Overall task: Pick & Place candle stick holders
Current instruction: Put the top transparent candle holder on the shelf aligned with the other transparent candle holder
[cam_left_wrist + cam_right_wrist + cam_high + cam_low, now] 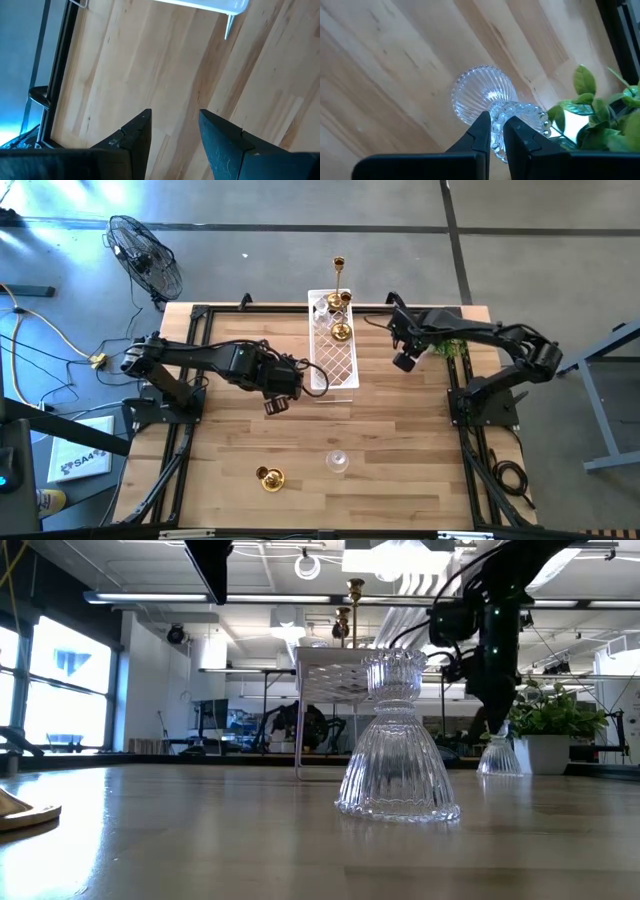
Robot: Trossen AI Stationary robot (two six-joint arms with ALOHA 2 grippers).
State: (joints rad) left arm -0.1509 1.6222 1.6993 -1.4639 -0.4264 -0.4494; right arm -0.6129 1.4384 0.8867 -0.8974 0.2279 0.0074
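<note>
Apparently to carry it toward the white tray (331,358), the right gripper (495,131) has its jaws clamped on a glass holder (492,102) beside the plant (600,115), while the left gripper (175,131), jaws apart and empty, waits above the bench (400,430).

A grey concrete floor (250,205) is being shown around the wooden table (400,440) in the high view. A black floor fan (145,255) is being seen at upper left, cables (40,330) trailing at left. In the low view, bright windows (60,680) are being seen at left, ceiling lights (310,565) at top.
</note>
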